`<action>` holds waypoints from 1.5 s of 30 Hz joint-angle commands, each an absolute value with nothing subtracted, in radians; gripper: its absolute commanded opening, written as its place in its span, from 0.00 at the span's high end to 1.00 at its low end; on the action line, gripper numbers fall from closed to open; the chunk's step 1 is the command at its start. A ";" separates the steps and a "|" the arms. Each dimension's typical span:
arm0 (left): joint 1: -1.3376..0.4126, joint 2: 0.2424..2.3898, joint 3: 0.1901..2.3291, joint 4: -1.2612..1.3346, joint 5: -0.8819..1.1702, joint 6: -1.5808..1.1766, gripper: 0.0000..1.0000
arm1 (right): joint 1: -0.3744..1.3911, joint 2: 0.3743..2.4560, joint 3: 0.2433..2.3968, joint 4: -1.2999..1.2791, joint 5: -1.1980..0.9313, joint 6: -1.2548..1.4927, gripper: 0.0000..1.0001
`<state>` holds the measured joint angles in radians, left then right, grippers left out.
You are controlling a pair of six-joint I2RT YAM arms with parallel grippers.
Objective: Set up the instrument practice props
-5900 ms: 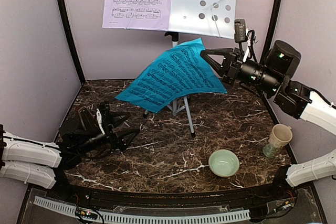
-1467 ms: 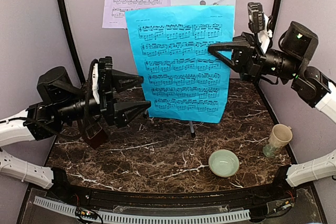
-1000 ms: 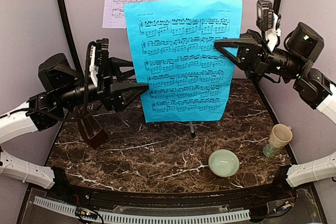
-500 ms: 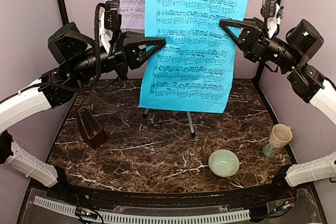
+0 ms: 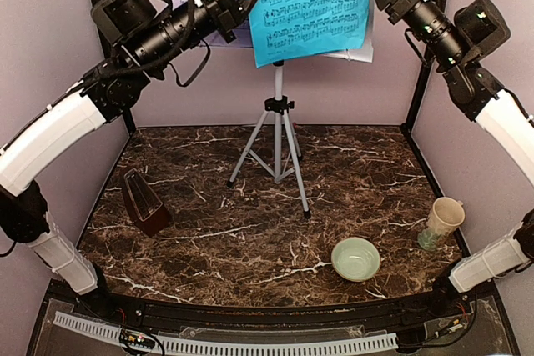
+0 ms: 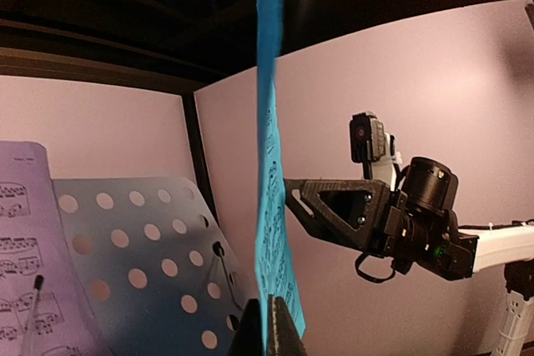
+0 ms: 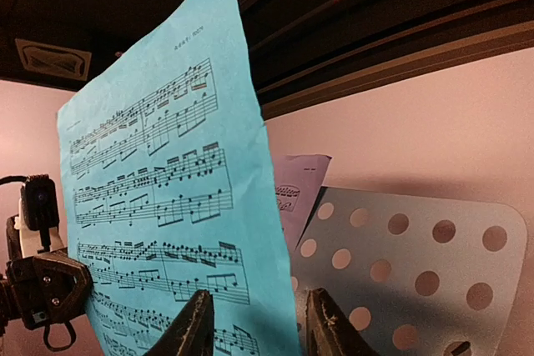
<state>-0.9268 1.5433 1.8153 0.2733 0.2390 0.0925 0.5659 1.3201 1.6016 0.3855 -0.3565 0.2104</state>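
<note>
**Desk:** How far along is the set-up?

**Floor:** Part-way, by the look of it. The silver tripod music stand [image 5: 278,122] stands upright at the back of the dark marble tabletop [image 5: 250,239]. A lavender sheet-music page [image 6: 25,231] sits on the left half of its white perforated desk [image 7: 417,264]. The cyan sheet-music page [image 5: 313,2] hangs just in front of the desk's right half and is not yet seated. The left gripper [image 6: 267,335] is pressed together on the edge of that page nearest it. The right gripper [image 7: 260,327] has its fingers spread, with the opposite edge between them, unclamped. The dark reddish-brown pyramid metronome [image 5: 143,202] sits on the tabletop at left, well apart from the stand.

**Desk:** And the count?

**Floor:** One stand, two pages, one metronome, two grippers. Also one pale green bowl [image 5: 355,258] and one cream mug [image 5: 442,221] at front right, near each other but apart.
</note>
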 commanded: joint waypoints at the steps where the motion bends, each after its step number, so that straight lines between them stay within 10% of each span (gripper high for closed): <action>1: -0.891 1.571 1.978 0.233 0.139 0.133 1.00 | 0.551 1.345 1.671 0.417 -0.215 0.224 0.57; 20: -0.796 1.749 2.341 -0.044 0.121 0.046 1.00 | 0.549 1.375 1.673 0.172 0.109 0.404 0.40; 45: -0.779 1.773 2.360 -0.040 0.142 0.009 1.00 | 0.620 1.355 1.608 0.110 -0.254 0.248 0.87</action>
<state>-0.7872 1.7733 2.3356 -0.0555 0.1230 0.0185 0.5800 1.3491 1.5845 0.1036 -0.1547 0.2890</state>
